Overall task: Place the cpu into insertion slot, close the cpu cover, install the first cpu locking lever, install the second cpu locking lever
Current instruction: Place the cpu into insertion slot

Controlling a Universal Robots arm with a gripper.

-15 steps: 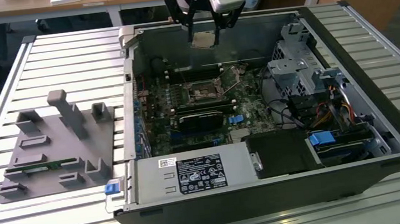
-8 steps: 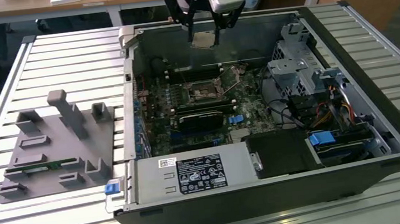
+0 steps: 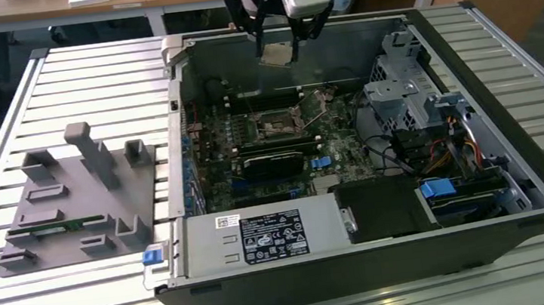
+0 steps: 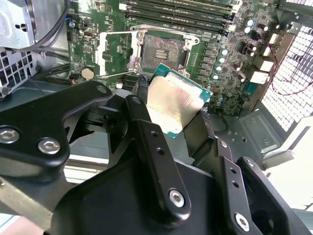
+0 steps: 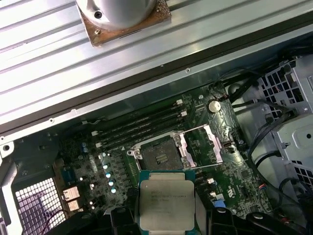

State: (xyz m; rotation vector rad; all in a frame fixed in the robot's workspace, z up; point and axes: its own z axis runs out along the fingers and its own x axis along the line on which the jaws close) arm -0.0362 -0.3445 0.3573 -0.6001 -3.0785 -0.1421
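The cpu is clamped between the jaws, raised above the open computer case. In the exterior view it is seen at 12 o'clock of the empty insertion slot; the cpu cover is swung open.

The wrist hangs near the top of the exterior view, pointing straight down, with the hand below it. In the second wrist view its two black fingers press on opposite edges of the cpu, clamping it between their tips, its metal top facing the wrist.
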